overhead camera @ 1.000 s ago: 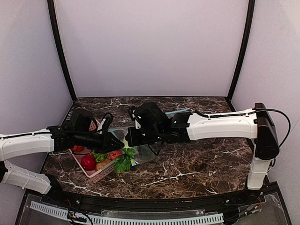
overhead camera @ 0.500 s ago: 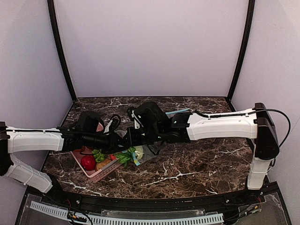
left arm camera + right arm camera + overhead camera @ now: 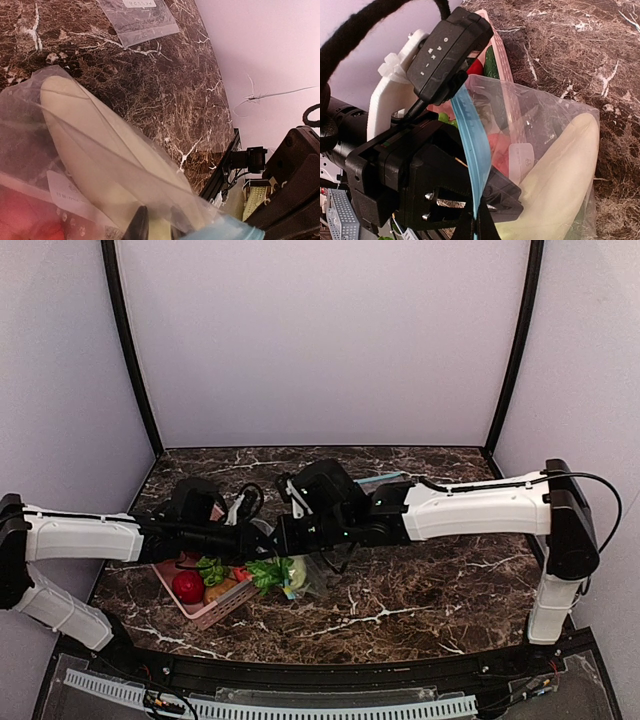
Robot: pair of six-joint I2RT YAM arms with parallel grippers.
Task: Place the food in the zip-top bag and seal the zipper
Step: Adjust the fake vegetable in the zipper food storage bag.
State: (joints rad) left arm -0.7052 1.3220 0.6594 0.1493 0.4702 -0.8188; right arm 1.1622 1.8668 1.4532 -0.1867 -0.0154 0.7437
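Observation:
My right gripper [image 3: 476, 220] is shut on the teal zipper [image 3: 470, 140], holding the mouth of the clear zip-top bag [image 3: 555, 125] up and open. My left gripper [image 3: 158, 208] reaches into that mouth, shut on the end of the long pale cabbage piece [image 3: 95, 145], which lies inside the bag. From above, the two grippers [image 3: 268, 548] [image 3: 288, 538] meet at the bag [image 3: 312, 578], with green leaves [image 3: 265, 572] showing at its mouth. More food, including a red round piece [image 3: 187, 586], sits in the pink basket [image 3: 225, 608].
A second clear bag [image 3: 137, 17] lies flat on the marble further back, seen from above behind the right arm [image 3: 380, 480]. The pink basket stands at the front left beneath the left arm. Purple walls close in the back and sides.
My left arm has pushed rightward, carrying the leafy piece from over the basket's edge into the bag's mouth. The pale piece now shows inside the bag. The right gripper has held its place.

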